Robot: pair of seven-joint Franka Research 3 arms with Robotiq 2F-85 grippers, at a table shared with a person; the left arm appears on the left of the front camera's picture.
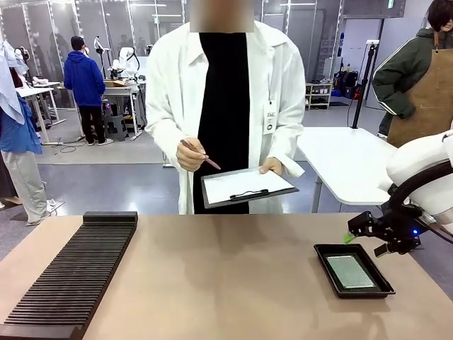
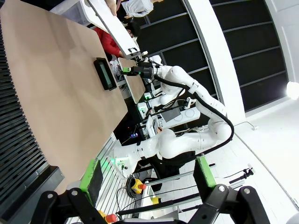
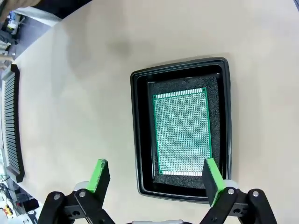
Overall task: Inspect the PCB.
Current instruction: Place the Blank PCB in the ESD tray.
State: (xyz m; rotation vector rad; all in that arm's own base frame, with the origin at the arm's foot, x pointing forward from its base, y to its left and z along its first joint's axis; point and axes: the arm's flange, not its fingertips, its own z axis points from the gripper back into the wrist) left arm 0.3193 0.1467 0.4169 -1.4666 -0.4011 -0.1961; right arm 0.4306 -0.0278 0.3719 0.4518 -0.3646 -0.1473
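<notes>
Green board: the PCB (image 3: 182,132) lay flat in the middle of the black tray (image 3: 142,140), right of centre in the right wrist picture; its surface showed a fine dotted grid, with a pale strip along each short edge.
Same board, front picture: the PCB (image 1: 350,271) sat at the lower right of the frame, inside the tray (image 1: 327,267), on the tan table (image 1: 226,276).
Right gripper: the right gripper (image 1: 352,234) hung at the right edge of the front picture, just above the tray's far rim, touching neither tray nor board.
Right jaws: stood wide apart, nothing between them; in the right wrist picture the green pads (image 3: 99,174) rose from the bottom edge, one lower left of the tray, the other over its lower right corner.
Left gripper: the left gripper (image 2: 147,176) filled the bottom of the left wrist picture, off the table's edge.
Left jaws: wide apart and empty, green pads (image 2: 93,173) well separated.
Slotted rack: a long black ribbed rack (image 1: 74,273) ran along the lower left of the front picture, well apart from the tray.
Person: stood at the far side, top centre, in a white coat (image 1: 170,92), a pen in one hand (image 1: 190,156) and a clipboard (image 1: 245,186) with a white sheet in the other hand (image 1: 272,166).
</notes>
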